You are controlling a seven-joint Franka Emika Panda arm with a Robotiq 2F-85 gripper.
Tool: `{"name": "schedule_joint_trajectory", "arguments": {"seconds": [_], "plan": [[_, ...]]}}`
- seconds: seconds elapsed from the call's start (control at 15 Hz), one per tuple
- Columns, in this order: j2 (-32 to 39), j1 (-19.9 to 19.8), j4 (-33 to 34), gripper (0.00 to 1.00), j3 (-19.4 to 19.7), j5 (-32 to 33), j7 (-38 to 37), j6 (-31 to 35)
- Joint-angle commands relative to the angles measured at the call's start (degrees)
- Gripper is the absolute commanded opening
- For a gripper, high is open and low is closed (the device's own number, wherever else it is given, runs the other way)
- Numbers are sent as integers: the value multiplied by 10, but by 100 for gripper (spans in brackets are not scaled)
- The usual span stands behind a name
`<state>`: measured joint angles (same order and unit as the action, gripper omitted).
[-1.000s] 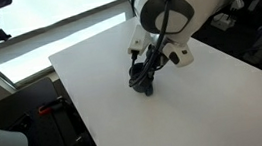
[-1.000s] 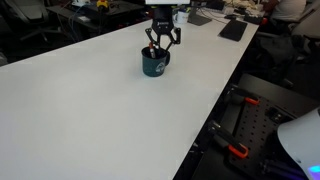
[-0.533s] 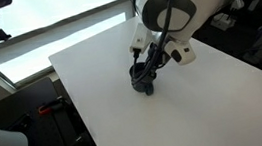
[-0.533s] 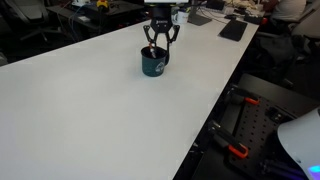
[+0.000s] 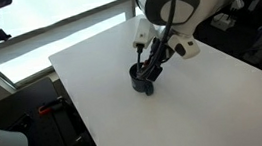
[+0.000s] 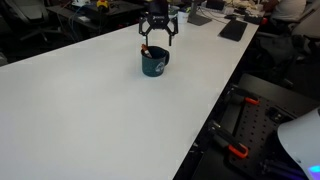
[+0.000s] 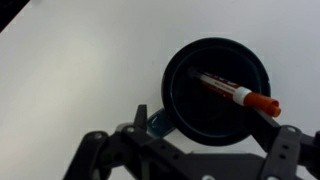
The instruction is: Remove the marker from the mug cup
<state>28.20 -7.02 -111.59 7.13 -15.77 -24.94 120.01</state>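
The dark mug cup (image 5: 144, 80) (image 6: 154, 64) stands upright on the white table (image 5: 215, 103). In the wrist view I look straight down into the mug cup (image 7: 195, 110). The marker (image 7: 238, 93) leans inside it, with its reddish-orange end resting over the right rim. An orange tip of the marker (image 6: 146, 51) also shows at the rim in an exterior view. My gripper (image 5: 152, 60) (image 6: 155, 36) (image 7: 205, 142) hangs just above the mug, open, its fingers spread to either side and holding nothing.
The table's near edge (image 5: 82, 124) drops to the floor and a red-trimmed stand. A dark keyboard (image 6: 233, 30) lies at the table's far end, with desks and clutter behind. The table (image 6: 80, 110) stretches wide around the mug.
The jaws have gone from nearly shut inside the mug to wide open, and the gripper has lifted slightly. The marker has stayed in the mug.
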Motion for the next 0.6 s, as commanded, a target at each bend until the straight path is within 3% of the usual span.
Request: {"name": "schedule_joint_trajectory", "arguments": {"seconds": [0.0, 0.53], "plan": [[-7, 7, 13, 100, 3, 5, 6, -10], [4, 5, 39, 100, -7, 0, 28, -15]]}}
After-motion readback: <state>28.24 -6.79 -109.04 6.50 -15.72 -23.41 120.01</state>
